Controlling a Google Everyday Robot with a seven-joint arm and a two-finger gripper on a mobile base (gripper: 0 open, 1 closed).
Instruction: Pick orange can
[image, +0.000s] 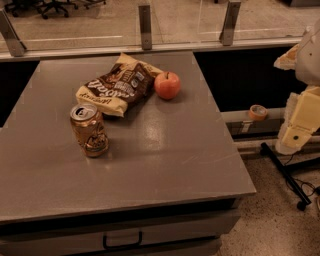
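Camera view:
- The orange can (89, 130) stands upright on the grey table (170, 160), toward the left side, with its silver pull-tab top facing up.
- Just behind the can lies a brown-and-yellow snack bag (117, 85), flat on the table; the two look close, but I cannot tell whether they touch.
- A reddish apple (167, 85) sits just beside the bag's right edge, well apart from the can.
- My gripper (300, 122) hangs at the right edge of the view, off the table and over the floor, far from the can.
- My gripper is wide open; nothing is in it that I can see.
- A roll of tape (258, 112) rests on the ledge between the table and my arm.
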